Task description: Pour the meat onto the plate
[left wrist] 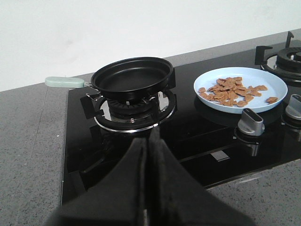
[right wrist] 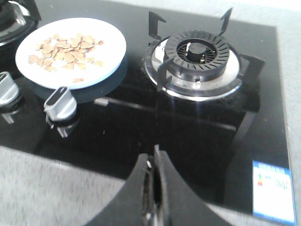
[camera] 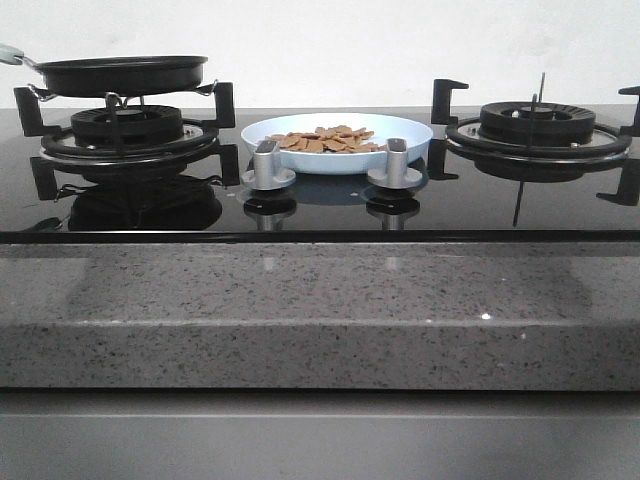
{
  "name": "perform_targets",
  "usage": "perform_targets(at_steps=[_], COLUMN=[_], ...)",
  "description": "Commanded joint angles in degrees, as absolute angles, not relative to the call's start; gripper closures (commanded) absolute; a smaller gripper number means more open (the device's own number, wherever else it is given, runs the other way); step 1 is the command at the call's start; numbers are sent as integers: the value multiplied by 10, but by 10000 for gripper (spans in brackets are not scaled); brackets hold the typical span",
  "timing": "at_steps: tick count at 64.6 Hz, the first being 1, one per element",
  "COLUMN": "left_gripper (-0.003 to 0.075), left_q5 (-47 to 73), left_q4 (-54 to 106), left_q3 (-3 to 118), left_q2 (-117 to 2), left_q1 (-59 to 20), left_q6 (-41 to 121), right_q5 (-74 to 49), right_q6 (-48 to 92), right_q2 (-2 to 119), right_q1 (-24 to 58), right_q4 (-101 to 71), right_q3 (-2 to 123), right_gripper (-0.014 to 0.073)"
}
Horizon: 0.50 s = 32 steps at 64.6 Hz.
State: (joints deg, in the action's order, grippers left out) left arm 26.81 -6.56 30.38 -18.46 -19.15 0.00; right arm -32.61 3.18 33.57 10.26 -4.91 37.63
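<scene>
Now the meat (camera: 328,139) lies spread in the pale-blue plate (camera: 410,128), which sits on the black glass cooktop (camera: 480,200) between the two burners and just behind the two silver knobs (camera: 268,165). On the left burner (left wrist: 131,110) rests the black frying pan (left wrist: 131,77), showing nothing inside, its pale handle (left wrist: 63,82) pointing away from the plate. Both the left gripper (left wrist: 148,141) and the right gripper (right wrist: 155,172) have their fingers pressed together on nothing, above the cooktop's near edge and well apart from pan and plate.
</scene>
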Motion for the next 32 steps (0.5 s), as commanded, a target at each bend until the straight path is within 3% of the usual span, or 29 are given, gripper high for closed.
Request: perform_targets(at_steps=[1, 15, 32], left_gripper=[741, 741, 741], left_q5=[221, 221, 221], left_q4=[-68, -68, -68], left_q3=[319, 319, 319], left_q2=[-191, -191, -191], left_q1=[-195, -195, -195], left_q6=[-9, -9, -9], right_q5=[-260, -246, -220], right_q6=[36, 36, 36], right_q2=[284, 199, 194], right_q1=[101, 101, 101], right_q4=[-42, -42, -48], right_q3=[344, 269, 268], right_gripper=[664, 664, 664])
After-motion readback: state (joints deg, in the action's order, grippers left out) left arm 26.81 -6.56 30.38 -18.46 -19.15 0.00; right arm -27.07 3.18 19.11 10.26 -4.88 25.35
